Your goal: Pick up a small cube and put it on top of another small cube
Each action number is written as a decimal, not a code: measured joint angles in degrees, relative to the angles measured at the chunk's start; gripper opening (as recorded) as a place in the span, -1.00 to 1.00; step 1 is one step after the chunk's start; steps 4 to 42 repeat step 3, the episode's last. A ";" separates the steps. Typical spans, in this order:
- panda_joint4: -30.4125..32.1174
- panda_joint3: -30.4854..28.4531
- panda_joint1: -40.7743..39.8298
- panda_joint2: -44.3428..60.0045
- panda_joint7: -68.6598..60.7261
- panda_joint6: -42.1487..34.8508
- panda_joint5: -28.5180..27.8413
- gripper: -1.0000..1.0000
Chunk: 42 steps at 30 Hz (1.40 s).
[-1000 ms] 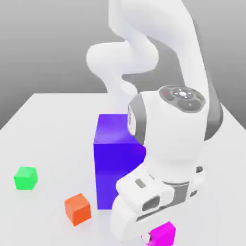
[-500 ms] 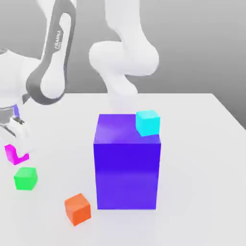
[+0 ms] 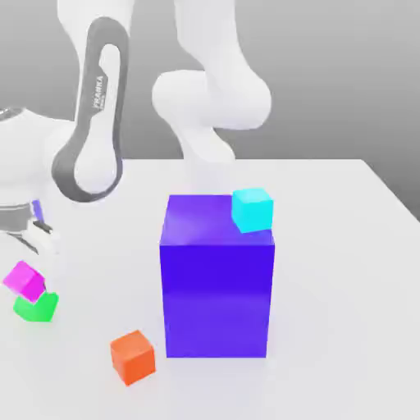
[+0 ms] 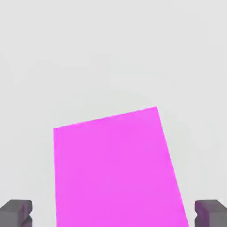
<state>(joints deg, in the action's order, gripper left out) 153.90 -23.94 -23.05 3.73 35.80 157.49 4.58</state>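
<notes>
— Where is the white robot arm (image 3: 90, 123)?

— Bent over at the exterior view's left, by the edge of the pale grey table (image 3: 344, 271). White two-finger gripper (image 3: 37, 238) low down, pointing at the table, just above the small bright pink cube (image 3: 25, 280).

— Fingers together or apart?

— Apart. In the hand view, dark grey fingertips (image 4: 17, 212) wide on each side of the pink cube (image 4: 117, 170), not touching it.

— And the pink cube?

— Tilted, sitting on top of the small bright green cube (image 3: 37, 308). Touching it, but off to one side and not flat.

— Anything else around?

— A small orange cube (image 3: 133, 356) on the table, near the front, between the green cube and the big blue block (image 3: 217, 283). Big blue block standing tall in the middle. A small light-blue cube (image 3: 253, 209) on top of the block, at the edge toward the exterior view's right.

— Anything in the way?

— Not near the pink and green cubes. Big blue block and orange cube both well apart from the gripper.
</notes>
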 joint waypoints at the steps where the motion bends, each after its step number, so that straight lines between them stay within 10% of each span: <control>1: 0.10 -0.32 -0.07 -1.42 1.19 -1.20 -1.61 1.00; 42: 0.34 -0.48 -0.69 -4.15 3.33 -3.52 -4.60 1.00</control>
